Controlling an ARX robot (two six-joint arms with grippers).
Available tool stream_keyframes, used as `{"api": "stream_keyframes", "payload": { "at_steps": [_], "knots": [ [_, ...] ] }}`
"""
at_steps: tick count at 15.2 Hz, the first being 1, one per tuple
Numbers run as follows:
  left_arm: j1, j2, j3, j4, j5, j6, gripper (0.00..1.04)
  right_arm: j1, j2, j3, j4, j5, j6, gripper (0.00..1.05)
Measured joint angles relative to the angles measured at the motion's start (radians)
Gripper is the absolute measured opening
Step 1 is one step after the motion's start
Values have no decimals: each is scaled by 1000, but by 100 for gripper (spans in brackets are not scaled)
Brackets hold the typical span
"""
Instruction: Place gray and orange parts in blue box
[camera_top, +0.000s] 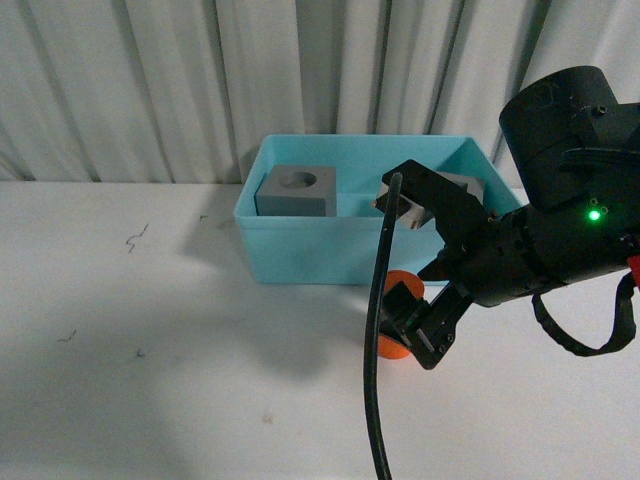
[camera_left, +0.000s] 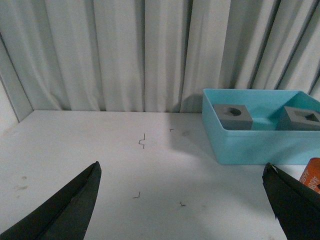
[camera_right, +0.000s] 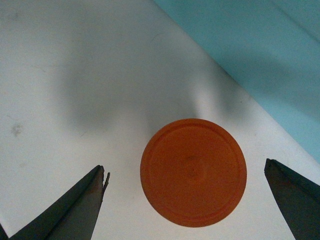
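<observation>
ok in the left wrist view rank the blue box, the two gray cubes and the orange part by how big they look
1. blue box
2. the two gray cubes, round-hole and rectangular-hole, look alike
3. orange part, cut off at the edge, so unsure

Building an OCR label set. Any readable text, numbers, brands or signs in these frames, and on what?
Orange cylinder: white print on its side at the left wrist view's edge, cut off and too blurred to read.
Its top face: blank.
Gray cubes and blue box: no markings.
Right arm: a green light, no text.
Table: only small dark scuffs, not writing.
</observation>
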Motion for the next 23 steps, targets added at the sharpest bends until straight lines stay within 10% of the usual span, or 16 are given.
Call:
{"api": "stream_keyframes", "payload": {
  "at_steps": [5,7,8,20,23],
  "knots": [
    [0,0,0,0,0,0,98,11,39,26,12,15,18,98],
    [0,0,0,0,0,0,98,19,39,40,22,18,26,54],
    [0,0,0,0,0,0,98,19,39,41,21,18,26,49],
    [0,0,0,0,0,0,98,-19,-196,9,92,-97,154,48],
    [0,0,0,0,0,0,98,-37,25,393,103,24,285,48]
  ]
}}
